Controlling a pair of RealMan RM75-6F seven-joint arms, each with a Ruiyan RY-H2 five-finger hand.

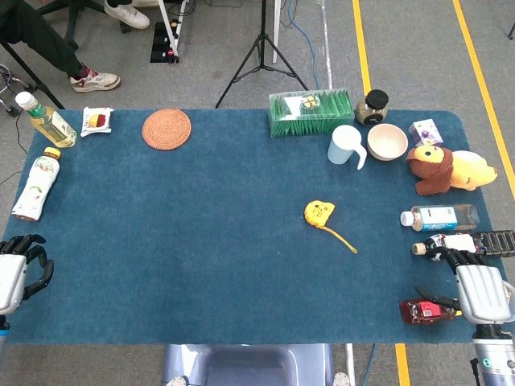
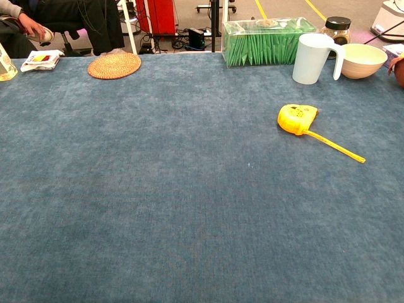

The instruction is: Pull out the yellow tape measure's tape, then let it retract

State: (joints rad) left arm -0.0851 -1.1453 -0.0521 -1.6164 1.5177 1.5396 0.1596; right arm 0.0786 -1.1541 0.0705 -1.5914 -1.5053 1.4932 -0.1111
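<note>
My chest view shows neither of my hands; only the head view catches them, at the bottom corners. There my left hand (image 1: 18, 272) is cut by the frame edge, its dark fingers curled inward with nothing in them. My right hand (image 1: 475, 283) lies back-up at the near right edge of the table; its fingers reach toward a small bottle (image 1: 447, 244) lying on its side, and I cannot tell whether they touch or hold it. A red bottle (image 1: 422, 310) just left of my right wrist is partly hidden.

The table (image 1: 201, 241) wears a dark blue cloth and stands on a grey floor with yellow lines. A black tripod (image 1: 261, 48) stands behind it, and a seated person's legs show at the far left.

The yellow tape measure (image 1: 319, 212) lies right of centre, well apart from both hands. A short length of tape (image 1: 341, 238) sticks out toward the near right. Behind it stand a white jug (image 2: 314, 58), a bowl (image 2: 362, 60) and a clear box of green packets (image 2: 268, 41).
</note>
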